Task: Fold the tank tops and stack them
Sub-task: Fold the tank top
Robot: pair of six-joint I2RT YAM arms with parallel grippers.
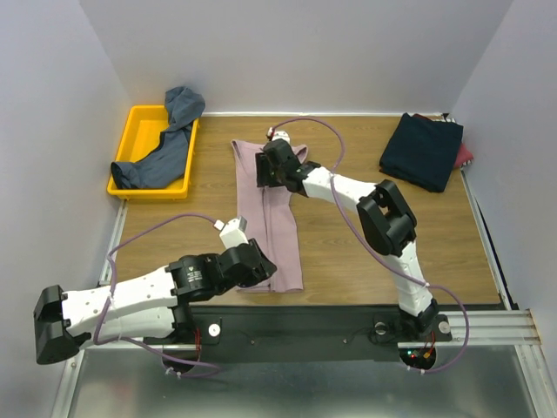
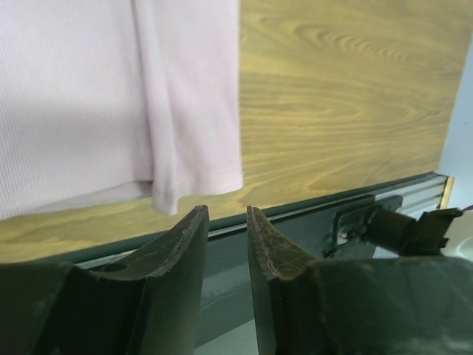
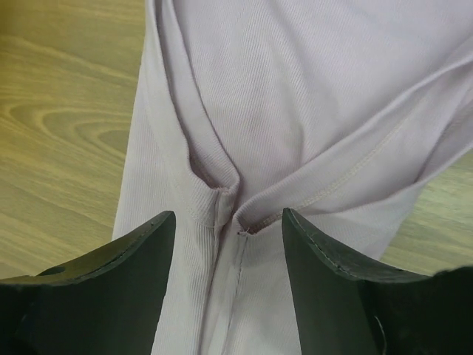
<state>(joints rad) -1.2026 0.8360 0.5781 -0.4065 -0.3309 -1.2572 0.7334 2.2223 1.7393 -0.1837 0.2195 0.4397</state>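
Observation:
A dusty pink tank top [image 1: 277, 218] lies on the wooden table as a long narrow strip, folded lengthwise. My left gripper [image 1: 261, 268] is at its near end. In the left wrist view that gripper [image 2: 227, 214] is open and empty over the table's front rail, just clear of the pink hem [image 2: 111, 96]. My right gripper [image 1: 264, 167] is at the far end. There it stands open [image 3: 229, 218], its fingers either side of the puckered shoulder seam [image 3: 236, 200] without pinching it. A blue-grey tank top [image 1: 165, 148] drapes over the yellow tray. A folded dark navy top [image 1: 422, 150] lies at the back right, with red cloth [image 1: 465, 157] under its edge.
The yellow tray [image 1: 130, 131] sits at the back left against the wall. A black and metal rail [image 1: 348, 318] runs along the near table edge. Grey walls close in the left, back and right sides. Purple cables [image 1: 348, 218] trail from both wrists.

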